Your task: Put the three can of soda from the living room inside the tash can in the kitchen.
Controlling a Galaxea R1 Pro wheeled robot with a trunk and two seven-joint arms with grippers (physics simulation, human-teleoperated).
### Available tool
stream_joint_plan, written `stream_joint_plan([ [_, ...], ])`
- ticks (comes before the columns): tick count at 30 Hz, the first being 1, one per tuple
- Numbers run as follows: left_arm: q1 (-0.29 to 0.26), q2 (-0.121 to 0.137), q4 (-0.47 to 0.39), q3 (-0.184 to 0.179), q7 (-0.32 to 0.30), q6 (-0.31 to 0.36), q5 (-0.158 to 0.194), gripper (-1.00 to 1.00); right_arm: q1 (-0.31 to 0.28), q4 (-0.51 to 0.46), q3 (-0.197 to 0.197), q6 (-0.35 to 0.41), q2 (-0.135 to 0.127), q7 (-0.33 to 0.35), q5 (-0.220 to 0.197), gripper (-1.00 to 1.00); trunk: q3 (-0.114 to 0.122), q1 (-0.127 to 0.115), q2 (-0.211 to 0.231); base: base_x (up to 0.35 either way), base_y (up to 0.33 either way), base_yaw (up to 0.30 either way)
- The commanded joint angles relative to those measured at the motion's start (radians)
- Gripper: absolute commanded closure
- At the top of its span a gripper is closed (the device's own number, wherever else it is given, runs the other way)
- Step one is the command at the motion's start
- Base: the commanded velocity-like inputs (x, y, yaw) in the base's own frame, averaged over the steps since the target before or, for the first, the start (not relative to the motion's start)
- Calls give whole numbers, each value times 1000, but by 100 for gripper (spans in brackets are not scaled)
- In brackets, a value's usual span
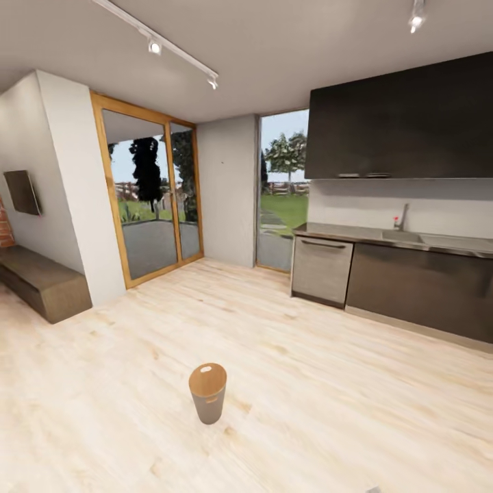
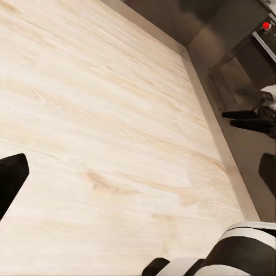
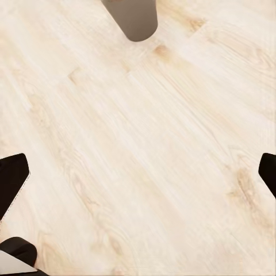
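Head view is showing me the tash can [image 1: 207,393] standing upright at six o'clock on the wood floor [image 1: 329,383], its mouth pointing up. My left gripper [image 2: 138,172] and right gripper [image 3: 138,172] are both hanging with fingers spread wide, gripping nothing.

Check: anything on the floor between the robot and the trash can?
Nothing visible. The trash can stands upright on bare wood floor, straight ahead in the head view. The right wrist view shows its grey side with only floorboards before it.
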Motion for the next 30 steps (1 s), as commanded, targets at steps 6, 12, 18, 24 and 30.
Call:
stream_joint_plan([
  [6, 0, 0, 0, 0, 0, 0, 0, -100, 0, 0, 0, 0, 0, 0, 0, -100, 0, 0, 0, 300, 184, 254],
  [12, 0, 0, 0, 0, 0, 0, 0, -100, 0, 0, 0, 0, 0, 0, 0, -100, 0, 0, 0, 301, 168, 227],
  [18, 0, 0, -1, 0, 0, 0, 0, -100, 0, 0, 0, 0, 0, 0, 0, -100, 0, 0, 0, 333, 42, 54],
  [24, 0, 0, -1, 0, 0, 0, 0, -100, 0, 0, 0, 0, 0, 0, 0, -100, 0, 0, 0, 178, 5, 7],
  [30, 0, 0, -1, 0, 0, -1, 0, -100, 0, 0, 0, 0, 0, 0, 0, -100, 0, 0, 0, 35, 1, 1],
])
